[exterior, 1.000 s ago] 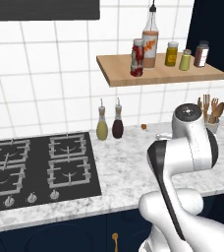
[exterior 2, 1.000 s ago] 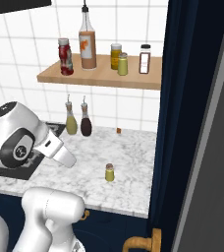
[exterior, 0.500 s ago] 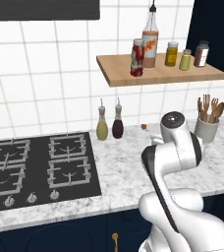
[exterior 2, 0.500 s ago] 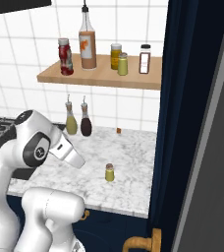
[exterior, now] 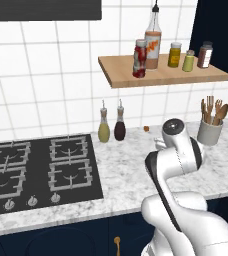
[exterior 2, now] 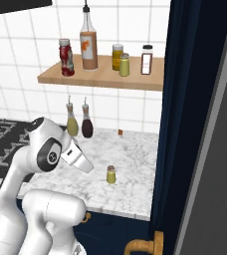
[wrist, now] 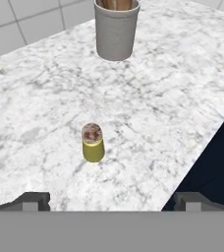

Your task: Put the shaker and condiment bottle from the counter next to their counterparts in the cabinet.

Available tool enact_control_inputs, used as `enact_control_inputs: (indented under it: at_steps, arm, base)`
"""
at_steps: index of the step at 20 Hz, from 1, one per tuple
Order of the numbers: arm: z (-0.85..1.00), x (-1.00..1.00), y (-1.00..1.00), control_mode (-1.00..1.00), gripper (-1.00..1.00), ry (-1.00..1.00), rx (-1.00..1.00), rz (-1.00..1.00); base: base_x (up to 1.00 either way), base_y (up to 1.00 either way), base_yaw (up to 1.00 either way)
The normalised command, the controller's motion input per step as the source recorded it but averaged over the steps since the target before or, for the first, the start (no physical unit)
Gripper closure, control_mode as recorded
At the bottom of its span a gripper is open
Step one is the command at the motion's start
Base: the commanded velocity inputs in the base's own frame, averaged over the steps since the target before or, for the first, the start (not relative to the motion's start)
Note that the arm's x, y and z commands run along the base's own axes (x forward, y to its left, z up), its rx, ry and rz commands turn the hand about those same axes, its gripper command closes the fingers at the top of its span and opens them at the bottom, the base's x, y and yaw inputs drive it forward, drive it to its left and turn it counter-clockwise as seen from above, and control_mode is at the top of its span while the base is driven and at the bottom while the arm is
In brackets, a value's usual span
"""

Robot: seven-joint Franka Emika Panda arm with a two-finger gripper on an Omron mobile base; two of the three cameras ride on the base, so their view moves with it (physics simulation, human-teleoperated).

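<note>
A: Step in hand, judging by the scene?

B: Fetching the shaker (wrist: 93, 143). Along the cabinet (exterior: 161, 76), left to right: condiment bottle (exterior: 139, 58) already up, just beside the tall orange-labelled bottle (exterior: 153, 42); then the amber jar (exterior: 174, 54), the shelf shaker (exterior: 188, 61), and the dark jar (exterior: 204, 55) at the right end.

A: And the shaker's place?

B: Down on the marble counter (wrist: 173, 98), nearer the front edge than the wall, well apart from the grey utensil pot (wrist: 115, 32). Nothing touching.

A: State of the gripper (wrist: 113, 202)?

B: Hanging off to one side of the shaker, tilted towards it. Fingertips (wrist: 34, 199) spread as wide as possible, pinching nothing.

A: Which way up?

B: Upright on the base, grey-brown cap on top. Long axis vertical, seen at a slant by the hand camera. Round body, so no better or worse side for the pinch.

A: How to do the pick well, then?

B: Seen from the hand, sitting a little left of midway between the tips, so probably worth shifting that way first. Then straight down along the axis, closing on the yellow-green body below the cap. Very short thing: best to stop before scraping the marble. Afterwards, lifting straight and keeping upright. Up top, little room among the jars beside the shelf shaker; likely risk of knocking a neighbour.
</note>
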Motion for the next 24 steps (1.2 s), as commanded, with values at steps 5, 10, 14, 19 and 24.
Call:
enact_control_inputs:
  at_steps: [5,10,14,19,24]
  arm:
    - [-0.16,0.35,-0.03,-1.0,-1.0,0.0,0.0,-0.06]
    - [-0.3,0.27,-0.05,-1.0,-1.0,0.0,0.0,-0.08]
    - [-0.12,0.04,-0.17,-1.0,-1.0,0.0,0.0,-0.05]
    - [-0.11,0.05,-0.1,-1.0,-1.0,0.0,0.0,-0.03]
    - [-0.23,0.03,0.0,-1.0,-1.0,0.02,0.0,0.0]
  base:
    - [0.0,0.0,0.0]
    - [0.0,0.0,0.0]
    - [0.0,0.0,0.0]
    - [0.0,0.0,0.0]
    - [0.0,0.0,0.0]
